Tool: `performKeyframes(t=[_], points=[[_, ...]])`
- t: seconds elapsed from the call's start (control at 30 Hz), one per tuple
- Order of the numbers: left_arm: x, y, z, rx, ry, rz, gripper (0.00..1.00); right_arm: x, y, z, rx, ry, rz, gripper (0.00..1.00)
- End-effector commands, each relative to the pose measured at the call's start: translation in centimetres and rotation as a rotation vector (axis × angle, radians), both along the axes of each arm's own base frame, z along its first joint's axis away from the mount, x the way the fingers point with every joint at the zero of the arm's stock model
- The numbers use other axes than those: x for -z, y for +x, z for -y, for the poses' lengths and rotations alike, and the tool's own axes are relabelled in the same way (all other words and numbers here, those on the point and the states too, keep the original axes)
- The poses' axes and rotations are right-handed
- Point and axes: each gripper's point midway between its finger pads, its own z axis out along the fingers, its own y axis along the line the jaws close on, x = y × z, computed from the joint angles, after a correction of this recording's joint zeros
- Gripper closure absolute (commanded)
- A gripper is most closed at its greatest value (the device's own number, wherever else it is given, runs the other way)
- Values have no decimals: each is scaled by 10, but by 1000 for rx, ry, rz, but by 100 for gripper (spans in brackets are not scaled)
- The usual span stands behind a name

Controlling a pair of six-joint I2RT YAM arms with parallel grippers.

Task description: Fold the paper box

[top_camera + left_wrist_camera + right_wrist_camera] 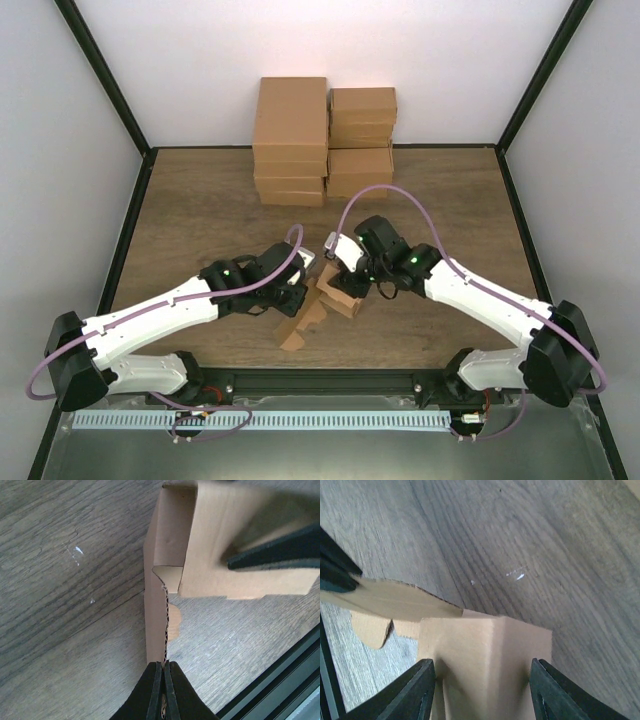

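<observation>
Holding 1 paper box (298, 330) | L end effector (164, 666) pinching edge | R end effector (482, 664) clamping corner

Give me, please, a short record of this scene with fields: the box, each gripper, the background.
box: paper box, partly folded, between the two arms on the near half of the table
left gripper: shut on a thin edge of the box
right gripper: one finger on each side of a folded section
background: brown cartons stacked at the far edge

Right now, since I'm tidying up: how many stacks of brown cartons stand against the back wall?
2: the left stack at back centre, the right stack close beside it. Anything behind them would be hidden.
</observation>
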Motion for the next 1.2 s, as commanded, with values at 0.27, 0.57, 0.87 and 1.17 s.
performKeyframes(t=[0.27, 0.57, 0.87, 1.17], points=[[-6, 1, 7, -4, -57, 10, 96, 4, 3, 9, 80, -24, 104, 47], [-6, 1, 11, 3, -67, 4, 96, 2, -5, 4, 42, -38, 146, 47], [-3, 1, 12, 5, -62, 0, 96, 13, -7, 1, 38, -101, 170, 48], [-3, 2, 13, -1, -68, -1, 96, 37, 7, 14, 98, -215, 257, 52]])
